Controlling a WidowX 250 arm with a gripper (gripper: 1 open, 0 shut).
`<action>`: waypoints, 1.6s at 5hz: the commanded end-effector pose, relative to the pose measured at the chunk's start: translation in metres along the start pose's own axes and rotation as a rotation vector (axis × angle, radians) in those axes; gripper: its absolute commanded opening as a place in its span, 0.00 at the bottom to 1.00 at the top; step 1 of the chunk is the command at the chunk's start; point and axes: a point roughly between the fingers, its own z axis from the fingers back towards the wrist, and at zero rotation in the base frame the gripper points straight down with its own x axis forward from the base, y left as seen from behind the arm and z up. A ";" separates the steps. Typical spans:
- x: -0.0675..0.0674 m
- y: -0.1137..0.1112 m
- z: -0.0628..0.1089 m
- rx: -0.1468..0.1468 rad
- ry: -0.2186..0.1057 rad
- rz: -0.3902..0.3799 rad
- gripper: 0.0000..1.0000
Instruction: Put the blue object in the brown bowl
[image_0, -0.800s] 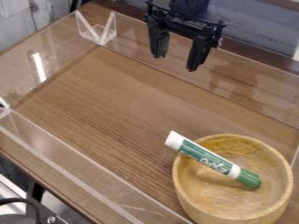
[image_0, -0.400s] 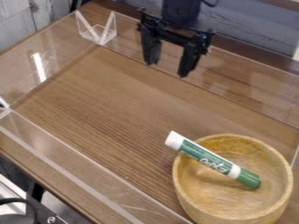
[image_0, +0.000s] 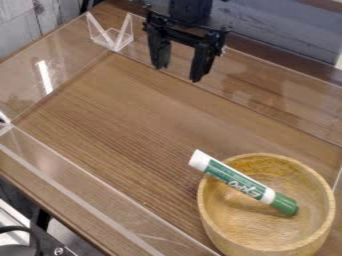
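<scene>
The blue object (image_0: 242, 184), a slim white tube with green lettering and a dark green end, lies across the brown bowl (image_0: 310, 224), its white end resting over the bowl's left rim. The wooden bowl sits at the lower right of the table. My gripper (image_0: 179, 58) hangs far from it at the top centre, above the back of the table. Its two dark fingers (image_0: 160, 50) point down, spread apart, with nothing between them.
The wooden tabletop (image_0: 134, 130) is ringed by low clear acrylic walls (image_0: 80, 205). A clear bracket (image_0: 110, 32) stands at the back left corner. The table's front edge drops off at the lower left.
My gripper has moved left along the back of the table, still open. The tube and the bowl have stayed where they were.
</scene>
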 end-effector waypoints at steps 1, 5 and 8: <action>0.007 0.007 0.034 0.007 -0.125 -0.002 1.00; 0.009 0.028 0.047 0.027 -0.187 -0.065 1.00; 0.007 0.030 0.045 0.036 -0.198 -0.102 1.00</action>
